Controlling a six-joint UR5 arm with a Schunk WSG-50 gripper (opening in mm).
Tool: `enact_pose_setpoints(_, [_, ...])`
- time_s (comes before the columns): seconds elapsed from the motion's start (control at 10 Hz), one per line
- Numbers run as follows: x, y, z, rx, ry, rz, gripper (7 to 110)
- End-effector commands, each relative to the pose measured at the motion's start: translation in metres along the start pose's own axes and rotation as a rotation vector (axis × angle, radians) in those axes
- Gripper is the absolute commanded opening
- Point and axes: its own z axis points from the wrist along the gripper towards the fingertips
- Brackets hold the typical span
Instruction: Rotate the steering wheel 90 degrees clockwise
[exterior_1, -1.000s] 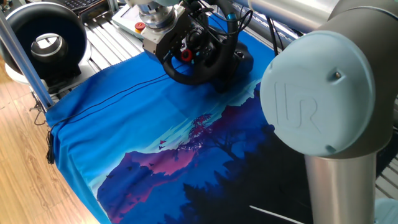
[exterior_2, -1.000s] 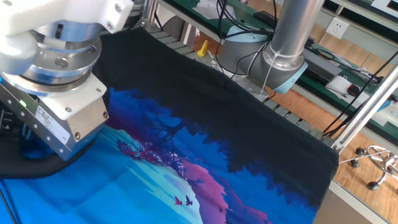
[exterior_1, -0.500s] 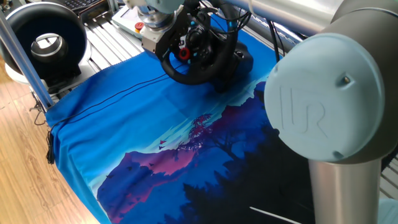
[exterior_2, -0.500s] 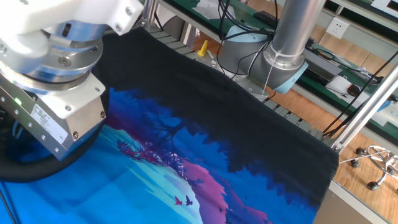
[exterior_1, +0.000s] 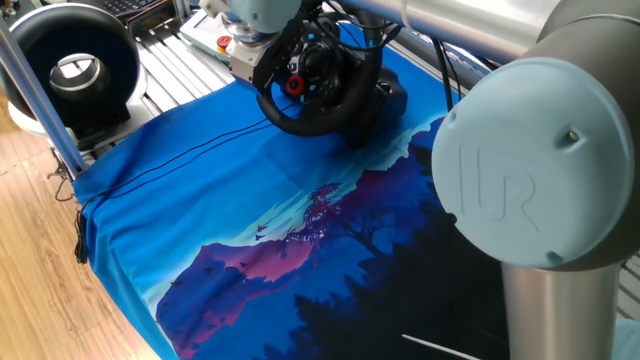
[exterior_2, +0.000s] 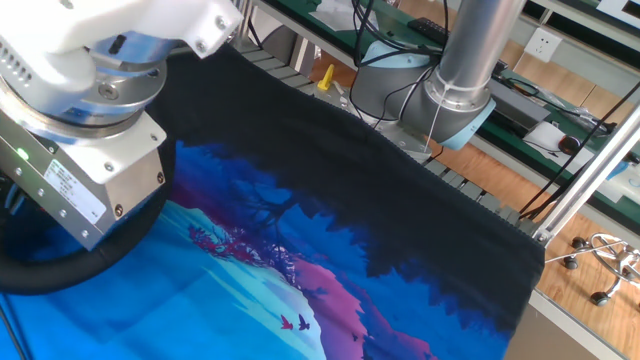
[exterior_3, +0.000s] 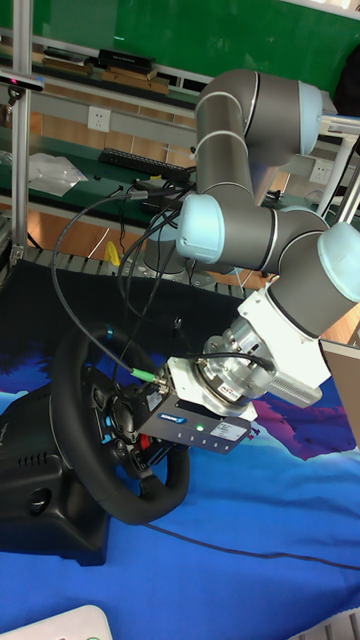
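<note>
One gripper (exterior_3: 165, 440) sits at the steering wheel (exterior_3: 105, 430), swung slightly further round than a second ago; turn underway. Finger state: cannot tell.

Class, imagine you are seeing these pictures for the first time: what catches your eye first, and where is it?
The big grey and pale-blue robot arm dominates, bending down from the upper right in the tall fixed view. Its gripper reaches into the black steering wheel at the table's edge. Under them spreads a vivid blue and purple landscape cloth.
</note>
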Motion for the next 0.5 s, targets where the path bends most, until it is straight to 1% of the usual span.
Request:
enact_pose_setpoints(0.0, [-0.001,0.021,-0.002,-0.089,-0.006,0.019,7])
enact_pose_setpoints(0.1, [-0.002,0.032,-0.004,-0.132,-0.011,0.023,7])
enact_pose_setpoints(0.2, [-0.004,0.027,-0.005,-0.113,-0.027,0.014,7])
enact_pose_setpoints(0.3, [-0.005,0.014,-0.006,-0.065,-0.047,-0.007,7])
enact_pose_setpoints(0.4, [-0.005,0.007,-0.007,-0.037,-0.055,-0.022,7])
